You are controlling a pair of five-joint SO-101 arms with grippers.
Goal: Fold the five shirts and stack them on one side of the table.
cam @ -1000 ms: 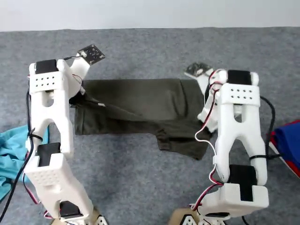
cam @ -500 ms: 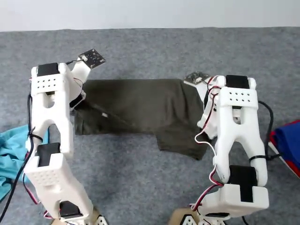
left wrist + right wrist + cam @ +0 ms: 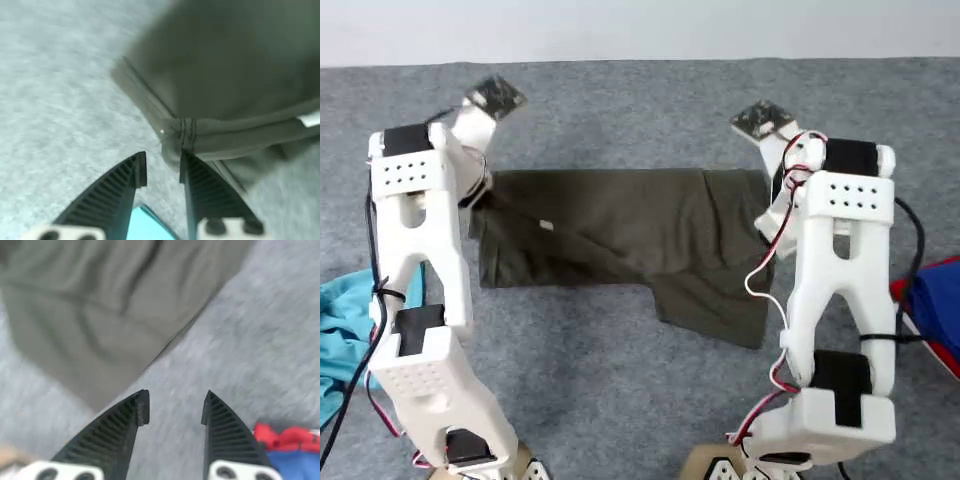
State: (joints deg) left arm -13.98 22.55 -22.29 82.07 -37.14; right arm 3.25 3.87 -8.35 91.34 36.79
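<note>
Since a moment ago my right fingers (image 3: 175, 405) have swung outward off the olive shirt (image 3: 620, 225), baring its right side. Nearest, a teal shirt (image 3: 340, 310) lies crumpled at the left edge of the surface (image 3: 620, 400), a red and blue shirt (image 3: 932, 300) at the right. Farther out, the olive shirt lies part folded mid-surface. My left fingers stand spread at its hemmed corner, the right ones spread just beside its edge.
</note>
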